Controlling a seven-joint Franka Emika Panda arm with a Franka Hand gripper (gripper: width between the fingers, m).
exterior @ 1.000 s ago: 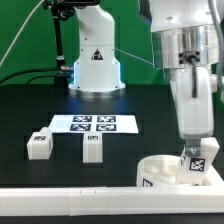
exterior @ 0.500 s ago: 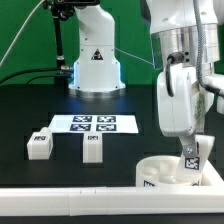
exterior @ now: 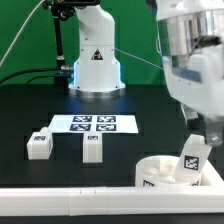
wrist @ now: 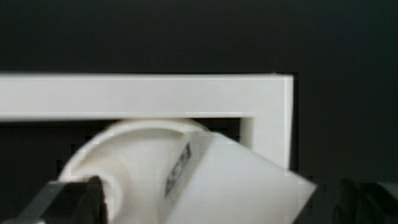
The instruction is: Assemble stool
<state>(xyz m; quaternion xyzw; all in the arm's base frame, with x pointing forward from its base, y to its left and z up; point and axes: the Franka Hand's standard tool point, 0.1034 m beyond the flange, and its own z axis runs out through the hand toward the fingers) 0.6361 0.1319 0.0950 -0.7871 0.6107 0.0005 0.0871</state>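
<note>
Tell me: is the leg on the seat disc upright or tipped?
Tipped: the leg leans toward the exterior view's right, its lower end on the seat disc.

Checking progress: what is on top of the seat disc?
One tagged white leg stands tilted on the seat disc. Its lower end is hidden inside the disc, so whether it sits in a socket cannot be seen.

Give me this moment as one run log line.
gripper open, straddling leg | leg leaning in seat | two other legs loose on table
</note>
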